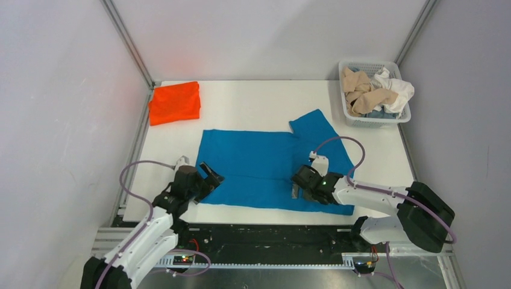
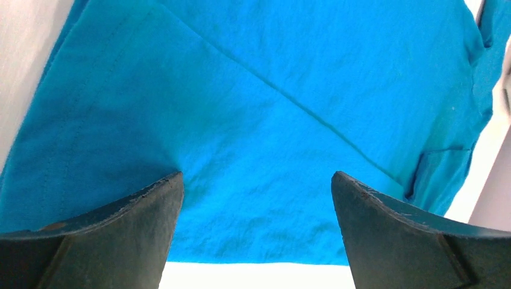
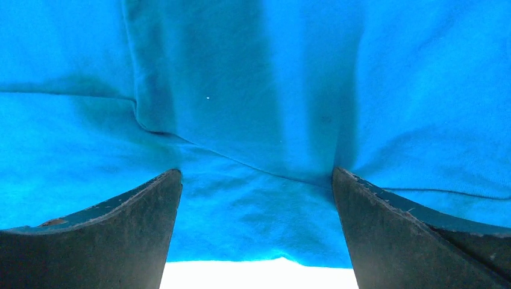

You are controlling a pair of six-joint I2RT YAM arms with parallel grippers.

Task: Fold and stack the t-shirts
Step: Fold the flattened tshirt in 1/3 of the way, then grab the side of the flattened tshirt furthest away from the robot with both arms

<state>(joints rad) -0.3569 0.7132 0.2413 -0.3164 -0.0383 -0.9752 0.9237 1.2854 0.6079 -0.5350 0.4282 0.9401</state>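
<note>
A bright blue t-shirt (image 1: 265,165) lies spread flat on the white table, one sleeve sticking out at its far right. My left gripper (image 1: 210,176) is open over the shirt's near left corner; in the left wrist view its fingers straddle the blue cloth (image 2: 259,150) above the near hem. My right gripper (image 1: 296,183) is open over the shirt's near right part; the right wrist view shows blue cloth (image 3: 253,120) with a fold between the fingers. A folded bright orange t-shirt (image 1: 175,102) lies at the far left. Beige (image 1: 361,90) and white (image 1: 395,87) shirts are crumpled in the basket.
A white plastic lattice basket (image 1: 375,122) stands at the far right corner of the table. Grey walls and metal frame posts close in the table on the left, back and right. Cables loop from both arms above the table's near edge.
</note>
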